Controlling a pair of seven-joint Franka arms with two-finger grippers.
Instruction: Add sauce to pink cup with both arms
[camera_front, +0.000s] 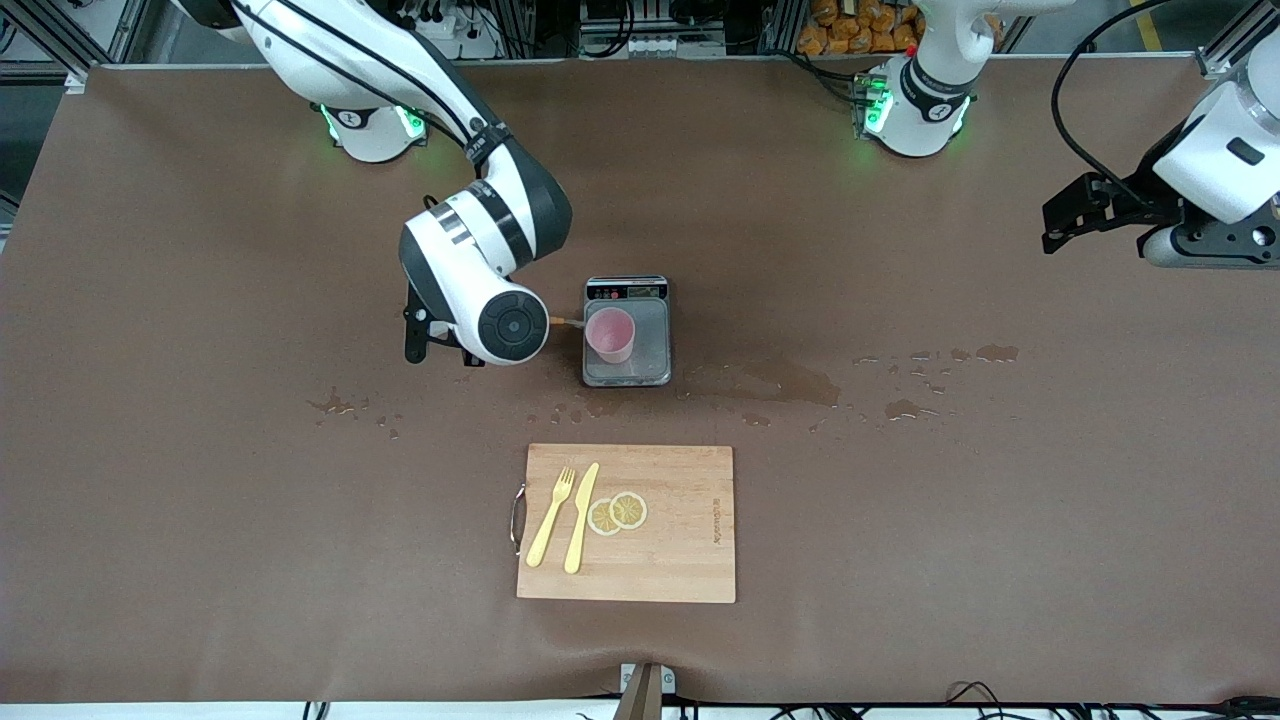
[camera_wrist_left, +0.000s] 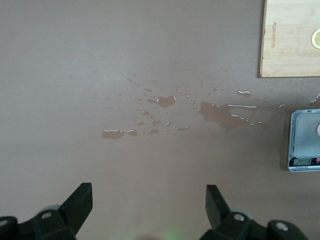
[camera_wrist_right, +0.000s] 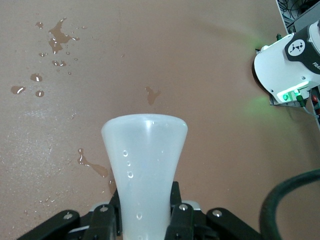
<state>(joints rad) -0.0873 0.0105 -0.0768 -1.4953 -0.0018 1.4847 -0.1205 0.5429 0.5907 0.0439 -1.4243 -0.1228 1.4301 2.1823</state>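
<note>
The pink cup (camera_front: 610, 335) stands upright on a small digital scale (camera_front: 650, 345) mid-table. My right arm's wrist (camera_front: 500, 325) hangs right beside the scale and hides most of its gripper. The sauce bottle's orange nozzle (camera_front: 566, 321) pokes out sideways to the cup's rim. In the right wrist view, my right gripper (camera_wrist_right: 145, 220) is shut on the translucent sauce bottle (camera_wrist_right: 145, 150), pinching its body narrow between the fingers (camera_wrist_right: 182, 215). My left gripper (camera_front: 1090, 215) (camera_wrist_left: 148, 200) waits open and empty above the table at the left arm's end.
A wooden cutting board (camera_front: 690, 540) lies nearer the front camera than the scale, carrying a yellow fork (camera_front: 551, 517), a yellow knife (camera_front: 581, 517) and lemon slices (camera_front: 618, 513). Wet spills (camera_front: 770, 380) spread beside the scale toward the left arm's end.
</note>
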